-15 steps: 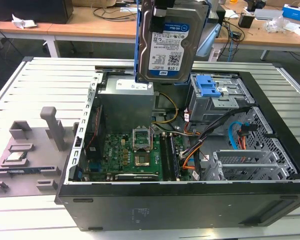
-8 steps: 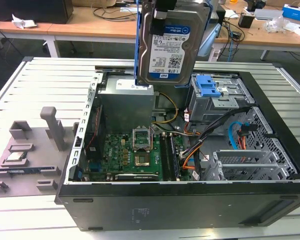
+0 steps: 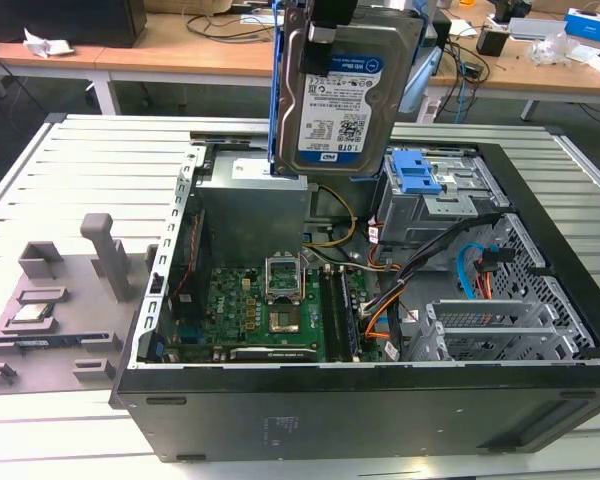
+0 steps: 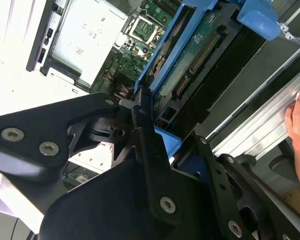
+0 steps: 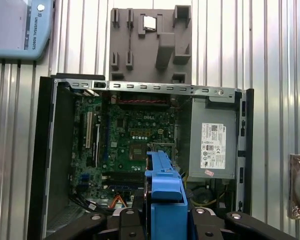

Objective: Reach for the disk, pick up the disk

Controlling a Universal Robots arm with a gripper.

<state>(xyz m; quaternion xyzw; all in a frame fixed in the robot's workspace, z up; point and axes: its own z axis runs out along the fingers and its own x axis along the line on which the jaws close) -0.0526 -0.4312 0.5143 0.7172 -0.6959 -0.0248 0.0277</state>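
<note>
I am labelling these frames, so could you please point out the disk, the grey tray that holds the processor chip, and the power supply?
disk (image 3: 342, 95), exterior view, on its labelled face.
grey tray (image 5: 150, 55), first wrist view, on a bare part of its flat surface.
power supply (image 5: 215, 150), first wrist view, on its silver top face.

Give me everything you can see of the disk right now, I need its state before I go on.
The disk is a flat rectangular silver metal drive with a white-and-blue label and blue plastic rails along its sides. It hangs upright in the air above the open computer case, label facing the exterior camera, clear of the grey drive cage. The gripper is shut on its top edge. In the second wrist view its green circuit-board underside and connector show.
</note>
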